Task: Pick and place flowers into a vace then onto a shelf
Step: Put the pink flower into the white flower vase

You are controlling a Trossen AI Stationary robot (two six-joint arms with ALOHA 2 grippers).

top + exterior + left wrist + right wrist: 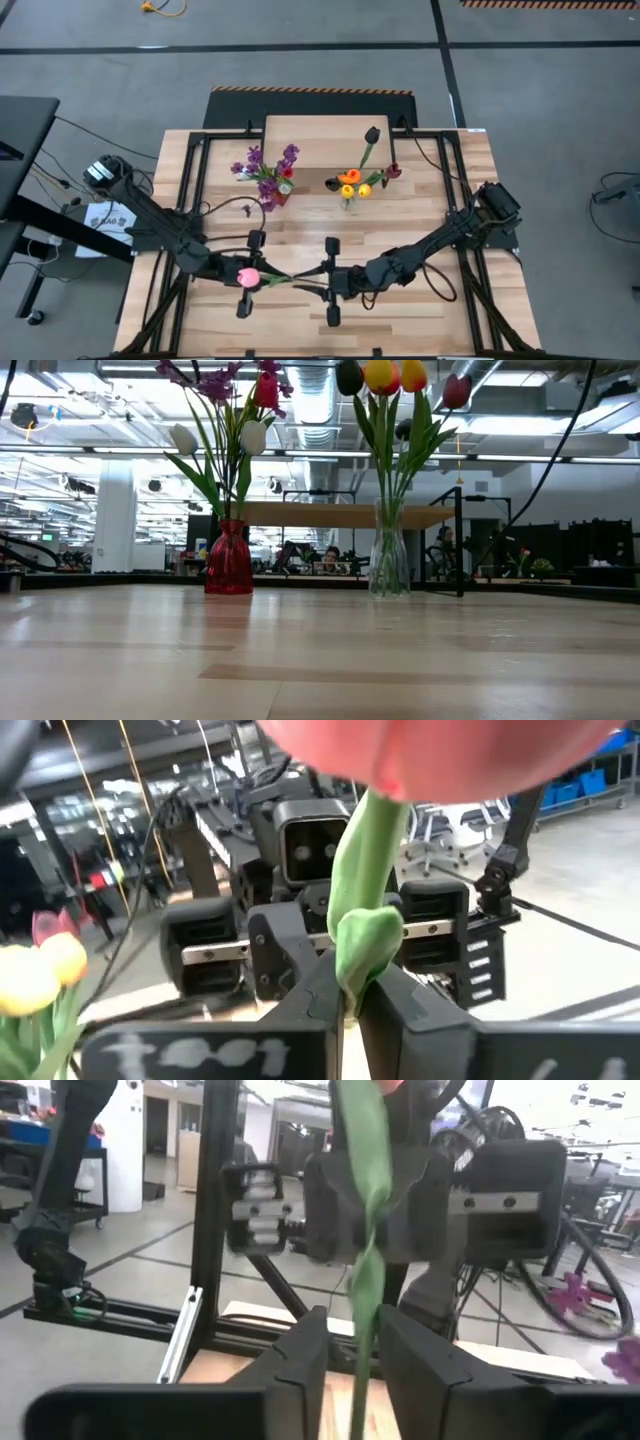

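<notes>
A pink tulip (pixel 247 276) hangs above the table's near middle between my two grippers. My left gripper (pixel 264 279) is shut on its green stem (pixel 362 860) below the bloom. The stem (pixel 292 281) runs level toward the table's right, and its lower part (pixel 366 1295) passes between the parted fingers of my open right gripper (pixel 318 283). A red vase (pixel 229 560) holds purple sprigs and tulips. A clear glass vase (pixel 388 563) holds orange, yellow and dark tulips. Both stand on the table before the wooden shelf (pixel 318 138). My left gripper pinches the tulip's stem (pixel 350 982) between its two fingers, at a small leaf a short way below the bloom. The fingers come level from the table's left. The tulip is lifted clear of the table, and its bloom lies back over the gripper. My right gripper has the stem (pixel 362 1342) in its gap, close by one finger (pixel 405 1348); whether they touch I cannot tell.
The two vases (pixel 283 192) (pixel 347 196) stand side by side at the table's far middle, their blooms reaching up past the shelf's edge (pixel 340 515). Black frame rails run along the table's left and right sides. Bare planks lie between the vases and the grippers.
</notes>
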